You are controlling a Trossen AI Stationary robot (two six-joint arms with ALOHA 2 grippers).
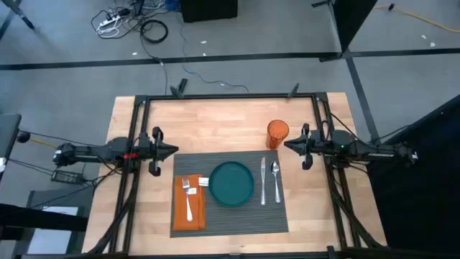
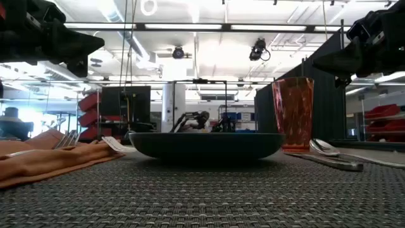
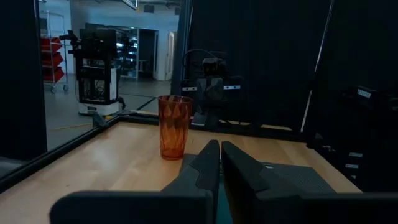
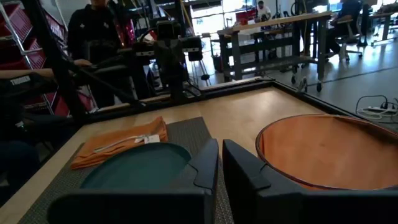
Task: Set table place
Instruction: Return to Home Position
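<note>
I look at the big wooden counter (image 1: 230,119) first. It holds one place, and I think that place is all set.

The dark grey placemat (image 1: 230,219) lies on the near half of the counter, in the middle between the two arms. The teal plate (image 1: 231,183) sits in the middle of the mat. An orange napkin (image 1: 198,216) lies on the mat on the left arm's side, just beside the plate. The orange cup (image 1: 277,134) stands upright on bare wood, just off the mat's far corner on the right arm's side.

A fork (image 1: 187,198) lies on the napkin. A spoon (image 1: 276,180) and what I take for a knife (image 1: 263,181) lie side by side on the plate's other side.

The left gripper (image 1: 172,150) hangs near the mat's far left corner, pinched closed on nothing. The right gripper (image 1: 289,145) hangs near the cup, also closed and empty.

So nothing looks left to place — I guess the arms only need to go back to rest.

A small white tag (image 4: 149,140) shows on the napkin, but I can't read any words there — or anywhere else.
</note>
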